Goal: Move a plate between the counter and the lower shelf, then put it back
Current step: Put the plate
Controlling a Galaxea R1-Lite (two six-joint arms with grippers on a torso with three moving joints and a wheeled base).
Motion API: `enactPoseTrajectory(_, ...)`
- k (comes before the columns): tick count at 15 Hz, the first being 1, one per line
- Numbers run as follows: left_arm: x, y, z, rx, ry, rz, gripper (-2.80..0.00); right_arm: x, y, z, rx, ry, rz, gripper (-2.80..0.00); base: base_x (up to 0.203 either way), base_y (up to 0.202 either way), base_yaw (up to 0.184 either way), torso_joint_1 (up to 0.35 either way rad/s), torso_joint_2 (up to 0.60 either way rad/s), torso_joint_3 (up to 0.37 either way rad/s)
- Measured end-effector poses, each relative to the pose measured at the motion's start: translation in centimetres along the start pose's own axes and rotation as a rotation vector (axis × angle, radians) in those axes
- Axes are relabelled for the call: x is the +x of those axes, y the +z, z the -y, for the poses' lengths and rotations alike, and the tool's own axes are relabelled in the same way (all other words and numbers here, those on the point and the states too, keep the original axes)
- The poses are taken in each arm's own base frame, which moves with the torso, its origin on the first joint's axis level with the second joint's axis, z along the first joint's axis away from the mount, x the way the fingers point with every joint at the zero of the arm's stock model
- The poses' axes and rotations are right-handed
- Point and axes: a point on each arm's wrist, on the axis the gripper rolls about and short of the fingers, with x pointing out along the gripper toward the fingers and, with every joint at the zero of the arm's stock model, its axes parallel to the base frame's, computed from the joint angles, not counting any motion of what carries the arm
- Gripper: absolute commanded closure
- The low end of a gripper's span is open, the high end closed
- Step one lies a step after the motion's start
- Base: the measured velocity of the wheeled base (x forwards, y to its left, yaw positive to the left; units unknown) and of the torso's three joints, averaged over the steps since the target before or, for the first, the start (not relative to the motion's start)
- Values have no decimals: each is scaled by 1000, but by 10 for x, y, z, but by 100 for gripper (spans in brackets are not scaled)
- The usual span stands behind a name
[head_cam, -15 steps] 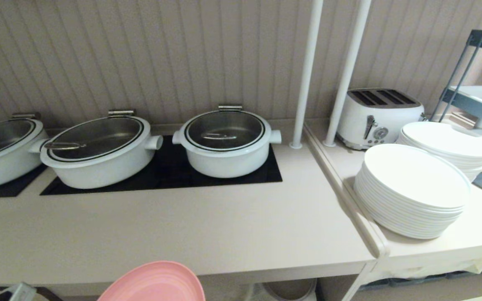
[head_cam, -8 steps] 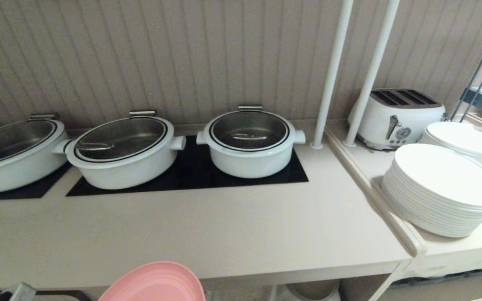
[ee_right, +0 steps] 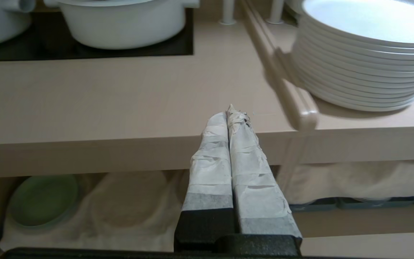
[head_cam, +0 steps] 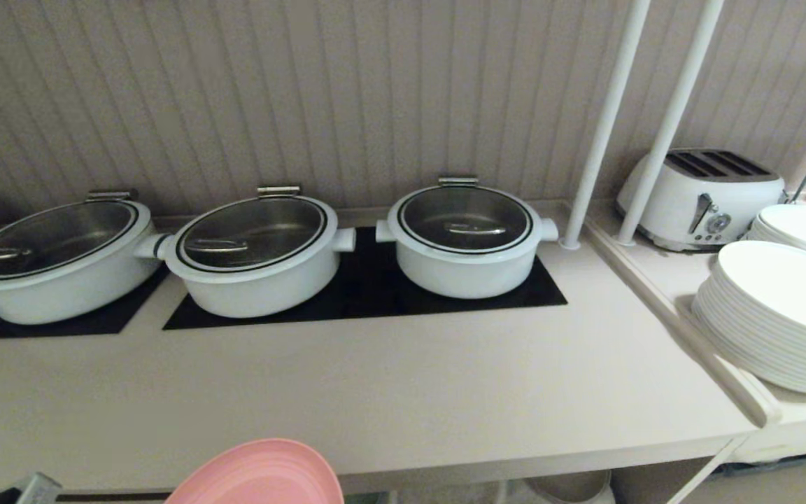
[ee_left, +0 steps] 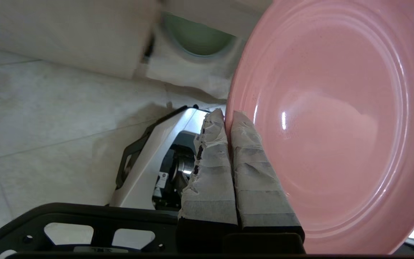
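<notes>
Left pincer (ee_left: 228, 117) is pinching the rim of the pink plate (ee_left: 332, 122), and it holds the plate in the air just before the front edge of the desk (head_cam: 403, 392), with the plate face turned sideways. Right pincer (ee_right: 233, 112) is pressed together on nothing and hangs before the same front edge, above the lower shelf (ee_right: 131, 205), where a green plate (ee_right: 41, 199) lies on the white cloth.
</notes>
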Motion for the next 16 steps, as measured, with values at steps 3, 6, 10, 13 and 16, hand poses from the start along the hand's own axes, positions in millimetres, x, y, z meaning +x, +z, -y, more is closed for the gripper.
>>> enactPoseTrajectory(3,0,0,0,0,0,0,0,0,0,0,0,0,0,0,0,195,1,2,0,4)
enactPoseTrajectory(6,0,0,0,0,1,1,0,0,0,0,0,0,-1,0,0,198,-1,2,4,3)
enactPoseTrajectory(10,0,0,0,0,0,2,0,0,0,0,0,-1,0,0,0,193,-2,3,3,1)
enactPoseTrajectory(13,0,0,0,2,1,2,0,0,0,0,0,0,0,0,0,87,1,2,1,1)
enactPoseTrajectory(16,0,0,0,3,0,2,0,0,0,0,0,0,1,0,0,0,0,0,0,0)
